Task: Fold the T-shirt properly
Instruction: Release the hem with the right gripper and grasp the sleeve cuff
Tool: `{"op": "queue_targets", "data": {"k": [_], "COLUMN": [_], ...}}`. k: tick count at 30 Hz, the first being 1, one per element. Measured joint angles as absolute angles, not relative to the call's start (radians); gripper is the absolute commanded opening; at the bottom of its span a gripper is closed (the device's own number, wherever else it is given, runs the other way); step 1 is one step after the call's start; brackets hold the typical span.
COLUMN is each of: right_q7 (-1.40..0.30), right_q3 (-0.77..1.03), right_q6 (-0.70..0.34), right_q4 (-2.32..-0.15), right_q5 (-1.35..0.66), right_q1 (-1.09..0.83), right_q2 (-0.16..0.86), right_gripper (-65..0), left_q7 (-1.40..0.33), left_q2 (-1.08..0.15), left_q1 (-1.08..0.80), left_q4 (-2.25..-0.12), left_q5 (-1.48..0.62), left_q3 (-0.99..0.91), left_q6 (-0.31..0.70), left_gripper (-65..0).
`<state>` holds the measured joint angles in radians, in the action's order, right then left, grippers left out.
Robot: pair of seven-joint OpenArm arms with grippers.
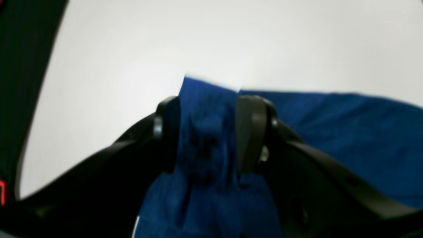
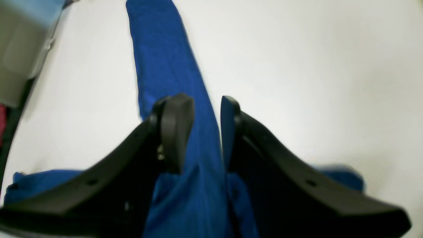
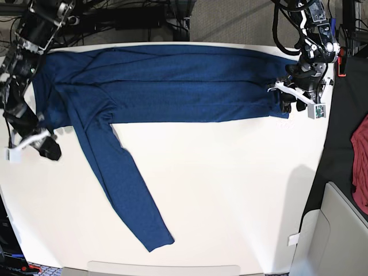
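Observation:
The blue T-shirt (image 3: 172, 86) lies as a long band across the far side of the white table (image 3: 230, 190). One long sleeve (image 3: 121, 190) runs diagonally toward the near edge. At the shirt's right end my left gripper (image 3: 290, 106) stands open. In the left wrist view a bunched fold of the T-shirt (image 1: 347, 132) rises between the spread fingers of the left gripper (image 1: 211, 99). At the shirt's left edge is my right gripper (image 3: 49, 150). In the right wrist view the right gripper (image 2: 203, 99) is open, with the T-shirt's sleeve (image 2: 162, 59) showing through the gap.
A red cloth (image 3: 361, 155) hangs off the table at the right, beside a grey box (image 3: 339, 230). Both show at the left edge of the right wrist view, the grey box (image 2: 19, 49) above the red cloth (image 2: 2, 122). Cables (image 3: 138, 17) run behind the table's far edge.

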<state>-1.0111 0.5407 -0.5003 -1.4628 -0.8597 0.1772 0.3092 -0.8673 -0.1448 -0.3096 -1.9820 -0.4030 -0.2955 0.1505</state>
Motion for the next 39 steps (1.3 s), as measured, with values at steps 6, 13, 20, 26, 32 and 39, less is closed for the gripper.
{"op": "queue_targets", "data": {"k": [6, 13, 20, 26, 32, 39], "right_q7": [-0.940, -0.936, -0.848, -0.799, -0.784, -0.762], "right_q3": [0.418, 0.348, 0.350, 0.350, 0.351, 0.351], "right_q6": [-0.506, -0.508, -0.502, -0.425, -0.423, -0.423], "right_q4": [-1.303, -1.152, -1.061, -0.960, -0.880, -0.823], "right_q5": [-0.677, -0.404, -0.184, -0.137, -0.138, -0.145], "right_q1": [0.390, 0.551, 0.620, 0.624, 0.618, 0.617], "right_q2": [0.268, 0.173, 0.126, 0.133, 0.129, 0.132], "right_gripper": [-46.4, -46.4, -41.9, -36.2, -36.5, -36.6], "left_q7": [-0.885, -0.883, -0.879, -0.879, -0.880, -0.879], "left_q2": [-0.144, -0.142, -0.143, -0.143, -0.142, -0.142], "left_q1": [-0.320, -0.316, -0.316, -0.318, -0.318, -0.318], "left_q4": [-1.982, -1.983, -1.983, -1.983, -1.983, -1.983], "left_q5": [-0.403, -0.403, -0.403, -0.403, -0.403, -0.403], "left_q3": [-0.295, -0.295, -0.295, -0.295, -0.295, -0.295], "left_q6": [0.150, 0.150, 0.150, 0.151, 0.150, 0.150], "left_gripper": [-38.3, -38.3, -38.3, -38.3, -38.3, -38.4]}}
